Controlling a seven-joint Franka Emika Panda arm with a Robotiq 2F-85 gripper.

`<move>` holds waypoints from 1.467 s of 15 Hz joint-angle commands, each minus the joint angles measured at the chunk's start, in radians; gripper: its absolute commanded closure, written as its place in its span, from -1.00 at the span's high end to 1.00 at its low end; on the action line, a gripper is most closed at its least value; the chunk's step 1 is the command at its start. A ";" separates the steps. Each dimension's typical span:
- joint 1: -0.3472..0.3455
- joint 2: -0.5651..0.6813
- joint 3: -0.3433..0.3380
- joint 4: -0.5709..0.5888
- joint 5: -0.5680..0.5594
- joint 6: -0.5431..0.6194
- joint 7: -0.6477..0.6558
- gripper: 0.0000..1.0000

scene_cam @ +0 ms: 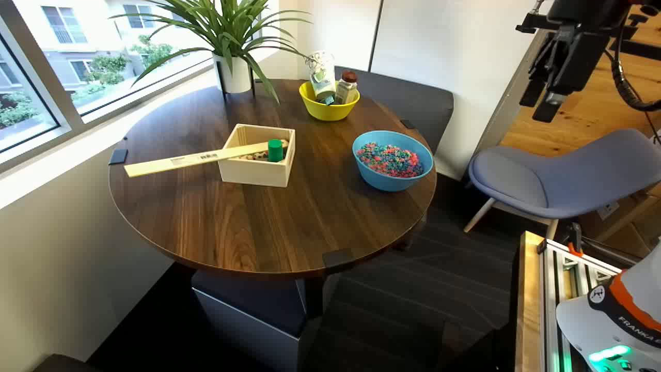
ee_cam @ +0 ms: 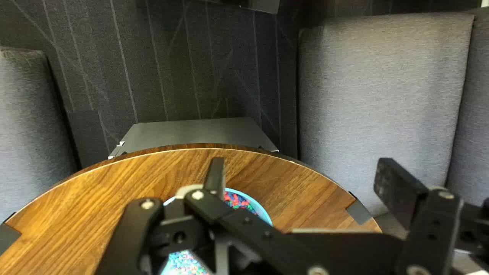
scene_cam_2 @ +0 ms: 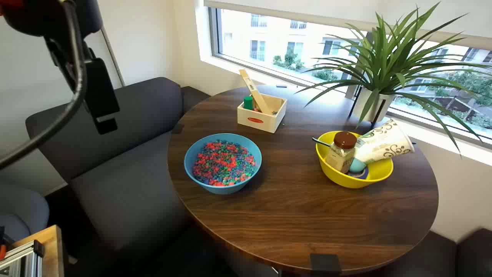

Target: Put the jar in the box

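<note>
The jar (scene_cam: 346, 87) is clear with a brown lid and pale contents. It leans upright in the yellow bowl; an exterior view shows the jar (scene_cam_2: 341, 152) closer. The box (scene_cam: 253, 173), of pale wood, stands on the round table; it also shows in an exterior view (scene_cam_2: 254, 121). It holds a green cylinder (scene_cam: 275, 150) and a flat wooden strip (scene_cam: 191, 159) that sticks out over its wall. My gripper (scene_cam: 538, 105) is high off the table's edge, away from jar and box. In the wrist view its fingers (ee_cam: 303, 173) are wide apart with nothing between them.
A blue bowl (scene_cam_2: 223, 163) of colourful bits stands on the table near my gripper's side. The yellow bowl (scene_cam_2: 355, 181) also holds a patterned cup (scene_cam_2: 384, 142) and small items. A potted plant (scene_cam: 237, 75) stands by the window. Dark benches and a grey chair (scene_cam: 516, 175) surround the table.
</note>
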 commanded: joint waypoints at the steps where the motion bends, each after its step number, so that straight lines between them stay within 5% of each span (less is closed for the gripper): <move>1: -0.014 0.001 0.010 0.002 0.006 -0.002 -0.007 1.00; 7: -0.035 0.126 0.038 0.064 -0.036 0.245 0.025 1.00; 12: -0.056 0.413 0.040 0.243 -0.162 0.488 -0.004 1.00; 18: -0.125 0.754 -0.006 0.559 -0.230 0.472 0.065 1.00; 19: -0.115 0.648 0.005 0.430 -0.215 0.525 0.027 1.00; 22: -0.134 0.750 -0.007 0.533 -0.215 0.514 0.035 1.00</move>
